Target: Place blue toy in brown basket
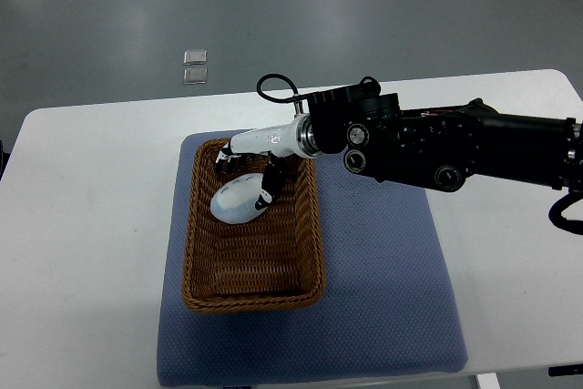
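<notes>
The blue toy point(239, 200), a smooth pale-blue, egg-like oval whose finer shape is hard to make out, is lying tilted inside the brown basket point(202, 252), in its far half, with its long axis running from near-left to far-right. The brown basket, a rectangular woven wicker tray with low walls, is sitting with its long sides running away from the robot, and the near half of its floor is showing bare weave.
</notes>
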`<state>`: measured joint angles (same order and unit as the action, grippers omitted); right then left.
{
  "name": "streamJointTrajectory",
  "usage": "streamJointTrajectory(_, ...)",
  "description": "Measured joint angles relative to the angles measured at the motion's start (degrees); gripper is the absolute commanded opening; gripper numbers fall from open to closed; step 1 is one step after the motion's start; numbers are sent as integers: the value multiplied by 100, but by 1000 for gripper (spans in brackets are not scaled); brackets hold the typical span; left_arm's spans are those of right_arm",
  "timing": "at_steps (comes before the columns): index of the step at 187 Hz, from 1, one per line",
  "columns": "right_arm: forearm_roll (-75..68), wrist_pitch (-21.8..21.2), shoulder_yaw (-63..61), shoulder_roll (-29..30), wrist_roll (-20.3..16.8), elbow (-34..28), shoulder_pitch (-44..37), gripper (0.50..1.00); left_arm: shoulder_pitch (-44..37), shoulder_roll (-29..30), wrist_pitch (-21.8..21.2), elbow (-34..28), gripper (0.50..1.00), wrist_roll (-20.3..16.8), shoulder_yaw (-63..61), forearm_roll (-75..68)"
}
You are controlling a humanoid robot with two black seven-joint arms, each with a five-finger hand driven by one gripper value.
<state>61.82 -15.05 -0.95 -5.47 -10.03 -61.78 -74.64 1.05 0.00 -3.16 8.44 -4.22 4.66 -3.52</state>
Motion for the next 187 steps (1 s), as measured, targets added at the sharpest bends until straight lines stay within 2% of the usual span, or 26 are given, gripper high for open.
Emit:
streamJointTrajectory(11, -7, -13, 0, -5, 0, 0, 7, 897, 0, 0, 0, 0, 1000, 0, 0, 0)
streamJointTrajectory(60, -56, -24, -31, -80, 7, -1, -1, 899, 0, 0, 0, 0, 1000, 0, 0, 0)
streamJointTrajectory(116, -73, 11, -877, -410, 22, 14, 82, 903, 0, 0, 0, 0, 1000, 0, 0, 0)
streamJointTrajectory(155, -180, 534, -2603, -497, 114, 291, 1109, 903, 0, 0, 0, 0, 1000, 0, 0, 0)
streamJointTrajectory(187, -746, 1101, -4217, -307, 201, 351, 1782, 903, 0, 0, 0, 0, 1000, 0, 0, 0)
